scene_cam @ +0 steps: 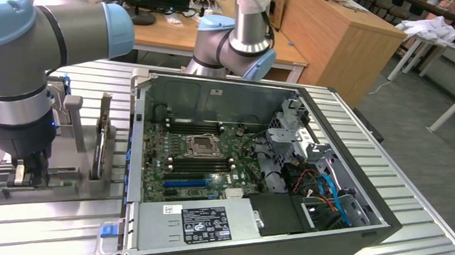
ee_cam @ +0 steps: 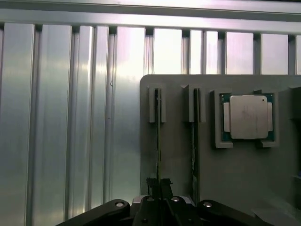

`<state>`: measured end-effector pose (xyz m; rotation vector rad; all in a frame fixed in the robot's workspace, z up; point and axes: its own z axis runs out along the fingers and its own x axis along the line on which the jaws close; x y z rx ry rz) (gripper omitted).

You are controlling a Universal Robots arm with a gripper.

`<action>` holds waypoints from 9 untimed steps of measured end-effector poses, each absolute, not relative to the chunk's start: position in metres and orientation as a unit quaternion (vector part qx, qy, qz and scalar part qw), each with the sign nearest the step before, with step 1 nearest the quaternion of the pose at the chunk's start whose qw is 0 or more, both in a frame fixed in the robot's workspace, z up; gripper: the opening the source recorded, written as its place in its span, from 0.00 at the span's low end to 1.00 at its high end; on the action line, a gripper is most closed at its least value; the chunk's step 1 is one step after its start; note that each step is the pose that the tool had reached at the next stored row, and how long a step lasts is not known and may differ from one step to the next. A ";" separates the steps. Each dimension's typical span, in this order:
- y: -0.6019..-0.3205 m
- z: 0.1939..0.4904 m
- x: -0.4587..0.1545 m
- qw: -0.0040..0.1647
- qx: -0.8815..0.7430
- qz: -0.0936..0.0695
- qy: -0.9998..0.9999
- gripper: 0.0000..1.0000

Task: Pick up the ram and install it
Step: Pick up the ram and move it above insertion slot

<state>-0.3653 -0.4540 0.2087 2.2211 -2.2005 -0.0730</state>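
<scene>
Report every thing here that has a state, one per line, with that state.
ram: standing on edge in a slot of the holder, gripper closed around its middle
second ram stick: on edge in the neighbouring slot, untouched
CPU chip: lying flat in its holder pocket
computer case: lying on its side, panel off, motherboard exposed
CPU socket: looks empty

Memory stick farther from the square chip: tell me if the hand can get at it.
Probably yes: the hand sits right over that memory stick, and nothing covers it.
</scene>
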 end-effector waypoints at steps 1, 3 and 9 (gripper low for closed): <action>-0.454 0.211 -0.365 0.007 0.710 -0.023 -0.704 0.12; -0.454 0.217 -0.365 0.007 0.710 -0.023 -0.704 0.12; -0.454 0.233 -0.365 0.007 0.710 -0.023 -0.704 0.12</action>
